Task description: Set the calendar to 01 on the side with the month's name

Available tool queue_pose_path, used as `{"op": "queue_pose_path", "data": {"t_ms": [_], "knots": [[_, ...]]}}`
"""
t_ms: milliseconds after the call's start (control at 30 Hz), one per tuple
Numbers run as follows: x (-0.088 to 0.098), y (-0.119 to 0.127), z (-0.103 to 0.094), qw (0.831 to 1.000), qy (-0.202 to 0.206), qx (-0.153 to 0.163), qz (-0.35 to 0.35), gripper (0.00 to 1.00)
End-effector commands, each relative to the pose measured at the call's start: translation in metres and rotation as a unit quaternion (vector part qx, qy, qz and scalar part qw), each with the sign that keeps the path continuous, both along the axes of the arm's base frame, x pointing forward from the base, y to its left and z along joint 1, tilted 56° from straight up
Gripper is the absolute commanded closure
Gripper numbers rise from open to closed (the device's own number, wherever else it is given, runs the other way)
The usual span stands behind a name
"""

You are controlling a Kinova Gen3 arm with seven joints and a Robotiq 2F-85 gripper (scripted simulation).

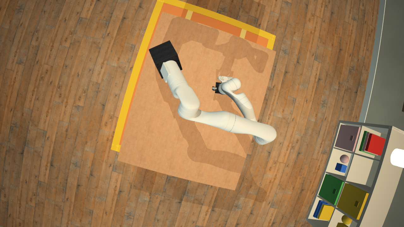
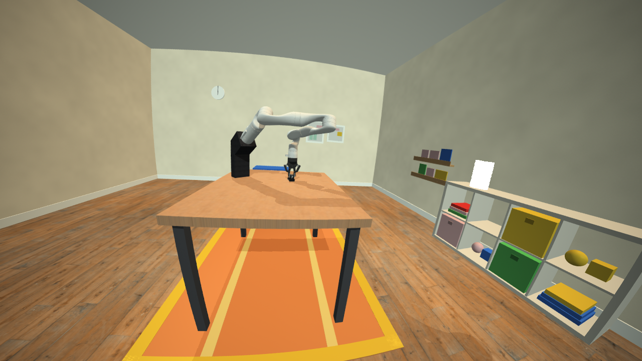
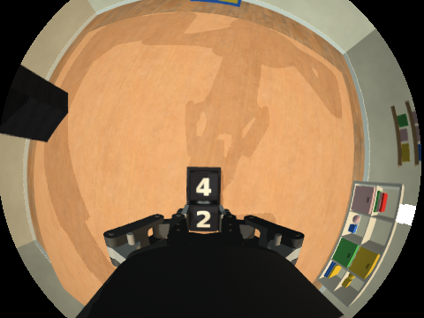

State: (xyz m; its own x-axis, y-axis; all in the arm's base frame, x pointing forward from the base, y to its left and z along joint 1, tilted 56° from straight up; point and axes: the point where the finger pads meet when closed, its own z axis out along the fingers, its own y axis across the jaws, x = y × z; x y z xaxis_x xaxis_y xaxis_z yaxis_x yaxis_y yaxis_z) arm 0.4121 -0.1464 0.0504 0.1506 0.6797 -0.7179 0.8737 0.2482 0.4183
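Observation:
A black cube with a white 2 facing the wrist camera (image 3: 203,219) sits between the fingertips of my gripper (image 1: 214,88) (image 2: 291,175) (image 3: 203,212). The fingers press on its left and right sides. Directly beyond it in the wrist view is a black face with an upright white 4 (image 3: 203,187). A dark edge surrounds this face; I cannot clearly separate tray from cube there. The side with the month's name is not visible. In the exterior view the dark objects under the fingertips are too small to read, and whether the held cube touches the tray cannot be told.
The wooden table (image 1: 158,135) (image 2: 251,206) (image 3: 132,97) carries the arm's black base (image 1: 163,52) (image 2: 239,157) (image 3: 35,106) at its far left in the exterior view. Arm shadows cross the table top. A shelf unit (image 1: 357,169) (image 2: 482,204) stands off to the right.

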Motion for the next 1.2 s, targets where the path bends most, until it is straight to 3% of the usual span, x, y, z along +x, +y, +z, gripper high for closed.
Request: {"op": "queue_pose_path", "data": {"t_ms": [0, 1167], "knots": [[0.0004, -0.0003, -0.0004, 1.000, 0.000, 0.000, 0.000, 0.72], [0.0038, -0.0054, -0.0045, 1.000, 0.000, 0.000, 0.000, 0.72]]}}
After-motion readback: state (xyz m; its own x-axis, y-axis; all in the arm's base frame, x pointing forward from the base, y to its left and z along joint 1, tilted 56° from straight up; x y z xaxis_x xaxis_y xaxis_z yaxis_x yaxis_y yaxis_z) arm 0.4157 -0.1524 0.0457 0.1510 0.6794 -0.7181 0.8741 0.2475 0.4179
